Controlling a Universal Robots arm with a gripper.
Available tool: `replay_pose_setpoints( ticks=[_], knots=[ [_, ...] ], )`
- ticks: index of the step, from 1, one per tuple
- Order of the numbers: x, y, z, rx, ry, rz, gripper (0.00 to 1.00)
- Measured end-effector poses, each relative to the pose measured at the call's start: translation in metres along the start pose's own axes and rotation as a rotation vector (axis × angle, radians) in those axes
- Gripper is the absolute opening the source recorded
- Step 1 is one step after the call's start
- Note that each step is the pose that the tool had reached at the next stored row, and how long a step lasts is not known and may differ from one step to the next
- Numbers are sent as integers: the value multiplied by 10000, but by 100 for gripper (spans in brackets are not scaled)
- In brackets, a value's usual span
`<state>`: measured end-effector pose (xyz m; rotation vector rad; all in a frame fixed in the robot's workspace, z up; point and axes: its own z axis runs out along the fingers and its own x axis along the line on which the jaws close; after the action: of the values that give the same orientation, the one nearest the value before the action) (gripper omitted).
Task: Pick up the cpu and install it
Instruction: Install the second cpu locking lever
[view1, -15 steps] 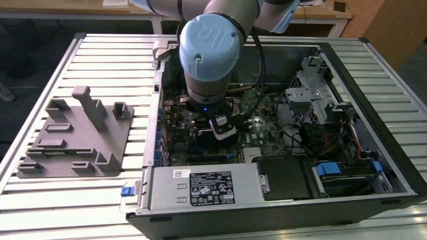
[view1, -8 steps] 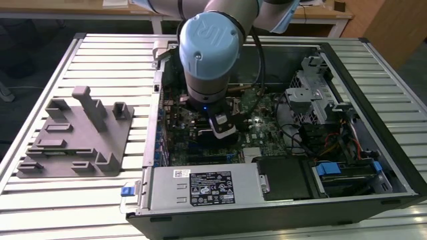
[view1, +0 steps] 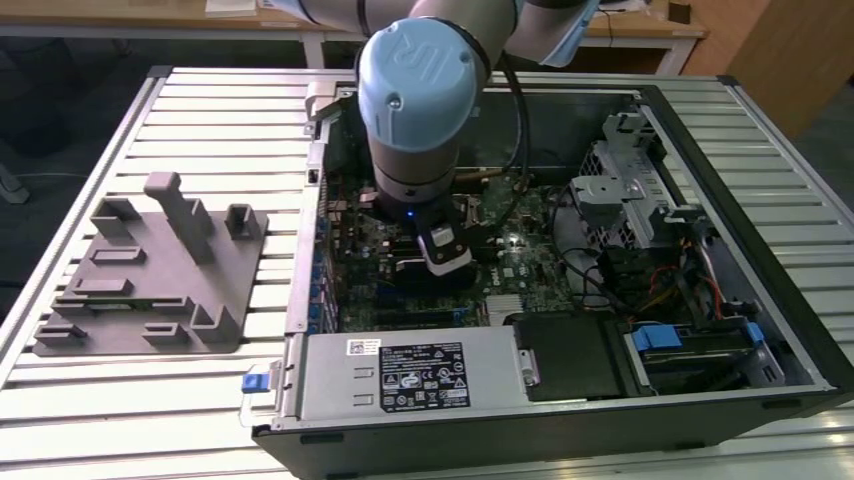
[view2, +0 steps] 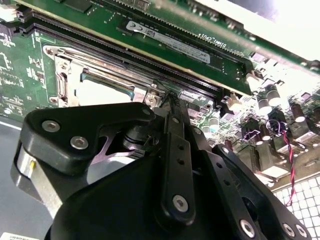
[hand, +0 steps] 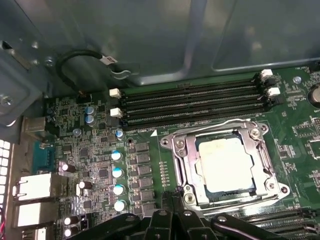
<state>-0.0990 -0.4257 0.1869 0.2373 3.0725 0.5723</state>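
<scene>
the cpu (hand: 226, 164) lies flat in the socket frame (hand: 227, 162) on the motherboard (hand: 100, 165), right of centre in the first wrist view, its pale silvery top framed by the metal bracket; in the second wrist view the same chip (view2: 102, 92) shows at the middle left, just beyond the black linkage. it looks already seated, and nothing is gripping it. the tool (hand: 175, 197) sits at the lower middle of the first wrist view, its dark fingertips drawn together with no visible gap and nothing held between them, just beside the near left corner of the socket frame. so the chip lies up and to the right of the tool tips in that view, close by but not touched. the chip is square, with no long axis to speak of. in the exterior view the arm (view1: 416, 110) reaches down into the open computer case (view1: 747, 330) on the slatted table (view1: 200, 100), and the grey fixture (view1: 154, 275) stands at the left, well apart.
</scene>
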Motion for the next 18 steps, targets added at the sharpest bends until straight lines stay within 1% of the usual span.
replay_pose_setpoints(
  ticks=[3,9,13,15,18],
  knots=[
    [2,16,0,78,-28,34,11],
    [6,52,-37,180,-72,109,11],
    [1,68,-35,261,-104,157,11],
    [3,84,-29,283,-114,176,11],
    [5,108,-18,293,-124,194,11]
  ],
)
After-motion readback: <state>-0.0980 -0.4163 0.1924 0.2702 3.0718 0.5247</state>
